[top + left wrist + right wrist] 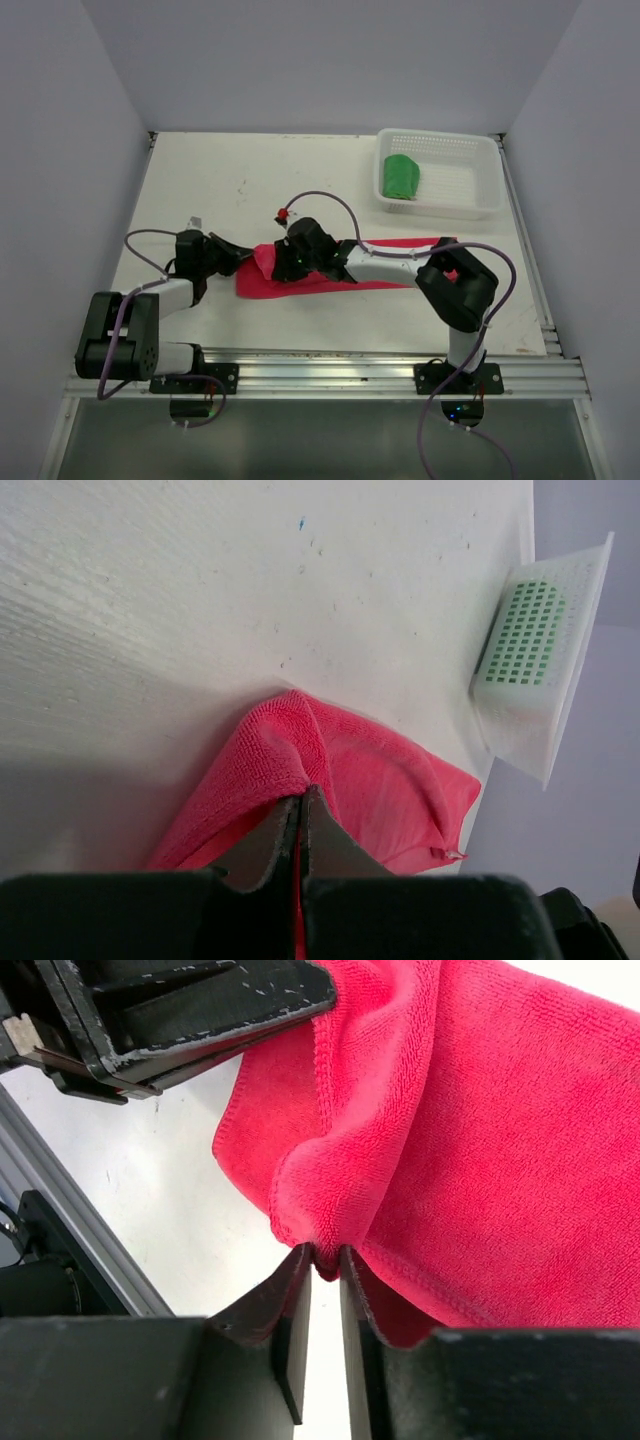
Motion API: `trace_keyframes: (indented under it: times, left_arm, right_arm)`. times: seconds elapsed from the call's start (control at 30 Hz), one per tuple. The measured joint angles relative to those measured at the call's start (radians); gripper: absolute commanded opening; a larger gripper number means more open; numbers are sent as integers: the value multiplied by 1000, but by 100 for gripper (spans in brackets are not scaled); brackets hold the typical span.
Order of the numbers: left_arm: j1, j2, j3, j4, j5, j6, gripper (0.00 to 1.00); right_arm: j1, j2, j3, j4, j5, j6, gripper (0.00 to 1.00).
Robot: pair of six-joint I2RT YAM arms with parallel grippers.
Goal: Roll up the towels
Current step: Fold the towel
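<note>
Terry cloth, two pieces.

Item 1: pink towel (pixel 265 280). It lies flat at the centre of the table (pixel 200 180) as a long strip running from 9 o'clock to 3 o'clock, with the right arm stretched over its middle.

Handling, as judged: light, limp and napped, so not slippery. It will sag and bunch rather than keep an edge. It is best taken at the hem of the 9 o'clock end, at two places, so the roll starts straight.

Left gripper (pixel 300 800): jaws pressed together on that end's hem.

Right gripper (pixel 325 1260): just beside it, jaws a narrow slit apart with a pucker of cloth between the tips. Whether it is pinched tight cannot be told.

Item 2: green towel (pixel 402 177). It sits bundled in the white basket (pixel 490 200) at 1 o'clock, well apart from both grippers.

Views:
- The overhead view alone gives the strip's full length and the basket's contents, but hides both jaw states.
- The left wrist view alone shows the closed bite.
- The right wrist view alone shows the slit, with the other gripper's fingers at 11 o'clock.
</note>
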Motion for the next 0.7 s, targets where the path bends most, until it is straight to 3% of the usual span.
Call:
trace_keyframes:
  times: [0.2,0.43,0.6,0.7]
  left_arm:
    - [42,31,-8,51,107,16,0]
    - [63,117,-8,103,231,29,0]
    - [120,122,3,100,279,48,0]
    - [150,124,22,99,301,68,0]
  right_arm:
    - [-5,-26,-16,-20,0,-34,42]
    - [-114,-237,-138,-60,5,-71,50]
    - [-232,-410,-251,-101,63,-89,45]
    - [-310,-502,-315,-158,150,-82,28]
